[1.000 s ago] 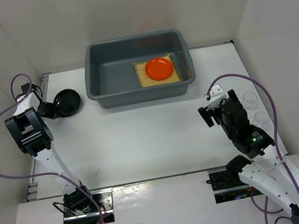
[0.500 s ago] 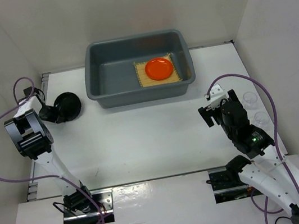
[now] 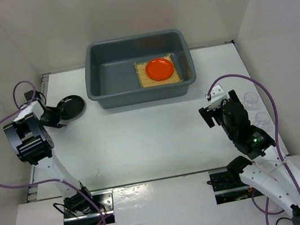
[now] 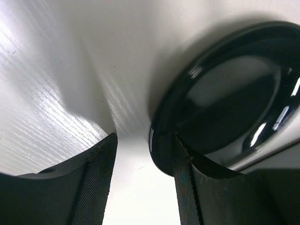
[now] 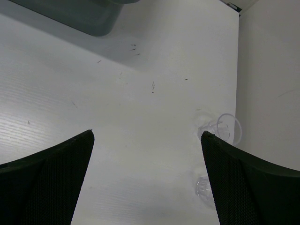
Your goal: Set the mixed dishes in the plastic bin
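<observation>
The black plate [image 3: 71,106] lies on the table left of the plastic bin [image 3: 141,94]. My left gripper [image 3: 56,115] stands open at its near rim. In the left wrist view the plate [image 4: 225,93] has its rim just inside the right finger, and my left gripper [image 4: 143,138] shows a wide bare gap. The orange plate [image 3: 158,68] rests on the bamboo mat [image 3: 143,79] inside the bin. Two clear glass cups [image 3: 249,98] [image 3: 263,118] stand by the right wall. My right gripper [image 3: 209,109] hangs open left of them with nothing between its fingers [image 5: 147,134].
White walls close in the table on the left, back and right. The right wrist view shows one cup [image 5: 225,127] at the right fingertip, another cup [image 5: 204,187] nearer, and a corner of the bin [image 5: 84,16] at the top.
My left gripper has opened and let go of the black plate, which has dropped from a tilted hold to the table. The right arm has not moved.
</observation>
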`<state>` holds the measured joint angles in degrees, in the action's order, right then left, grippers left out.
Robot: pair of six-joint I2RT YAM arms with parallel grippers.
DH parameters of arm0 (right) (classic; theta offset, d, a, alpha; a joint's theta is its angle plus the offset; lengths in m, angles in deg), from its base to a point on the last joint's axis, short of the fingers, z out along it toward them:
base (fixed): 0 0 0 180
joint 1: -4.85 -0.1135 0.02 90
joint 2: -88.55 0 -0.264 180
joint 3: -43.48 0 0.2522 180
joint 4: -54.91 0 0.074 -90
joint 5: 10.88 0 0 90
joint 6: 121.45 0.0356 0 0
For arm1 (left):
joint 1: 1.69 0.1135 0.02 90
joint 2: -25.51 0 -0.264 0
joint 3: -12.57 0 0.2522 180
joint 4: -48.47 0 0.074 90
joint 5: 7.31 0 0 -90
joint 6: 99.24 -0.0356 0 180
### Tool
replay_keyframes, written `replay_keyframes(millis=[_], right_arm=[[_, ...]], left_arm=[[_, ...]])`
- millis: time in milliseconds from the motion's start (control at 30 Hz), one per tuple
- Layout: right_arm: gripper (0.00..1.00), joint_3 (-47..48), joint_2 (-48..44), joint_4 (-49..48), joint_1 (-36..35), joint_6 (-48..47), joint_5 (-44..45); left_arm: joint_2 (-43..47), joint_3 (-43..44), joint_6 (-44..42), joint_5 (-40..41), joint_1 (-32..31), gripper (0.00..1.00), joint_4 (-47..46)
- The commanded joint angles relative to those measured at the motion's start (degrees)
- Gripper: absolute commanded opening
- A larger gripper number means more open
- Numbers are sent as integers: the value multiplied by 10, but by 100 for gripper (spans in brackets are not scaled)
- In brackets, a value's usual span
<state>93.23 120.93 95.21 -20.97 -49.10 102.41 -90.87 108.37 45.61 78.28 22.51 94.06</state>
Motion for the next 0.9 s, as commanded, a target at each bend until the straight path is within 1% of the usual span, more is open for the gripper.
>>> replay_keyframes(millis=[0,67,100,167,200,267,333,500,533,600,667,767,800,867], right_arm=[[99,-3,0,-27,2,2,3],[99,-3,5,-27,2,2,3],[99,-3,5,-27,2,2,3],[99,-3,10,-27,2,2,3],[99,-3,10,-27,2,2,3],[99,-3,10,-27,2,2,-3],[99,-3,10,-27,2,2,-3],[99,-3,15,-27,2,2,-3],[99,-3,15,-27,2,2,-3],[99,-3,15,-27,2,2,-3],[99,-3,15,-27,2,2,-3],[99,-3,15,-27,2,2,-3],[99,-3,10,-27,2,2,-3],[99,-3,10,-27,2,2,-3]], left_arm=[[-10,-51,24,-3,-5,57,-25],[-10,-82,47,-17,-5,53,-46],[-10,-93,53,-22,-5,51,-74],[-3,-110,72,-28,-5,45,-95],[5,-128,78,-33,-5,44,-126],[5,-134,97,-41,-5,38,-149],[5,-141,106,-48,-5,36,-149],[-5,-141,112,-55,-10,24,-168],[-5,-141,112,-55,-10,17,-168],[-10,-130,107,-55,-10,9,-160],[-3,-123,107,-40,-10,0,-127],[59,-123,101,-1,-10,0,-105],[97,-123,101,11,-10,0,-100],[144,-102,112,39,-10,0,-77]])
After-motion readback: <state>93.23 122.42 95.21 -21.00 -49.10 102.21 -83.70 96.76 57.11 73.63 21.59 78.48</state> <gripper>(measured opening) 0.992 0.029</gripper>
